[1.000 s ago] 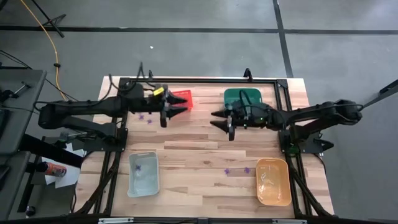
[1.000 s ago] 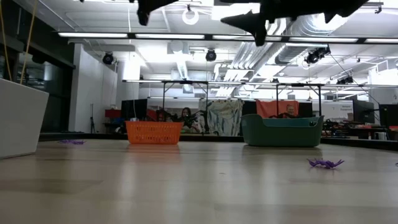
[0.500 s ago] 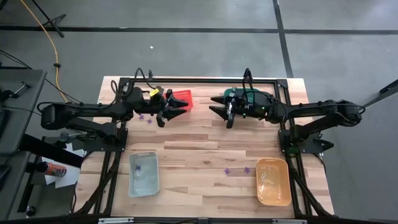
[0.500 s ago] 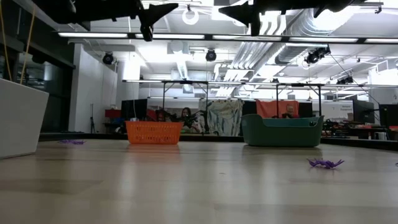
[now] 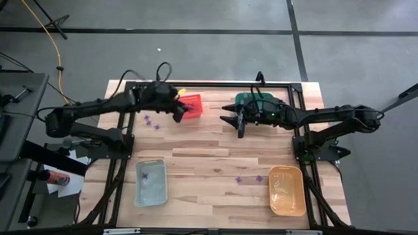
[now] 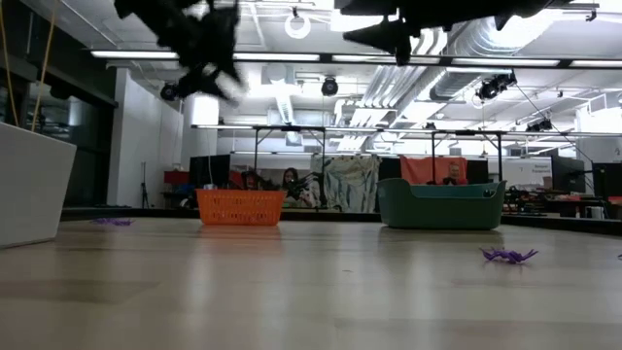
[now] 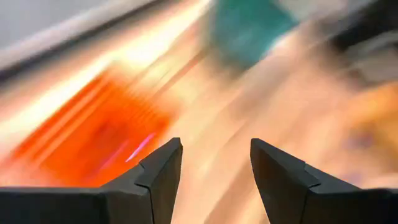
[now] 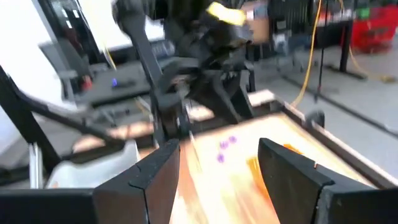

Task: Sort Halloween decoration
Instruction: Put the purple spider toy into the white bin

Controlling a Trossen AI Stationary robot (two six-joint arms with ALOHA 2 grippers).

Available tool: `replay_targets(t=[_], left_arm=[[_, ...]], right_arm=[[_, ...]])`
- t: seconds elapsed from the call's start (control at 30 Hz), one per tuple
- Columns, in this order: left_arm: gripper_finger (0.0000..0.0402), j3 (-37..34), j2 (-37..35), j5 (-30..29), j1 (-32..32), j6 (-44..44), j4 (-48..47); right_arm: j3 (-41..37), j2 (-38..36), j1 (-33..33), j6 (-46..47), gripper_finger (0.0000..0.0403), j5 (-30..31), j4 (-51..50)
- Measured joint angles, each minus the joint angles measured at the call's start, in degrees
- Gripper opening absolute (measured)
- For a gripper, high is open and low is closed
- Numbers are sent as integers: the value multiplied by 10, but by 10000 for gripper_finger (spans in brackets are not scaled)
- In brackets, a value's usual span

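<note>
Tiny purple Halloween decorations lie on the wooden table: three left of the red bin, two near the middle front, one inside the clear bin. In the low view one spiky purple piece rests flat on the tabletop. My left gripper hangs open in the air at the red bin's near left corner, tipped downward, nothing between its fingers. My right gripper is open and level, high above the table in front of the green bin, also empty.
An orange bin stands at the front right, the clear bin at the front left, the red and green bins along the far edge. A black frame runs round the table. Bare wood lies between the bins in the middle.
My left gripper has swung from pointing level toward the table's right to slanting downward, and has come down beside the red bin; it stays open. My right gripper has shifted a little toward the far edge, still open. The decorations have not moved.
</note>
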Motion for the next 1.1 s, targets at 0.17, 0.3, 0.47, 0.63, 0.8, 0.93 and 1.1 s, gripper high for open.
replay_targets(t=[0.17,0.3,0.47,0.63,0.8,0.93,1.1], left_arm=[[181,35,51,-31,68,-14,-264],[181,3,82,-38,79,-7,-324],[181,-61,114,-45,78,-43,-294],[181,-101,160,-52,78,-53,-250],[181,-104,216,-63,81,-21,-217],[181,-100,256,-60,87,-4,-222],[143,-99,262,-51,89,27,-217]], right_arm=[[0,0,-8,0,213,0,-95],[0,0,-10,1,213,1,-131],[0,0,-9,24,213,1,-133],[0,0,-9,54,213,1,-132],[0,0,-9,88,213,1,-124],[0,0,-9,120,213,1,-121],[0,0,-7,167,213,1,-121]])
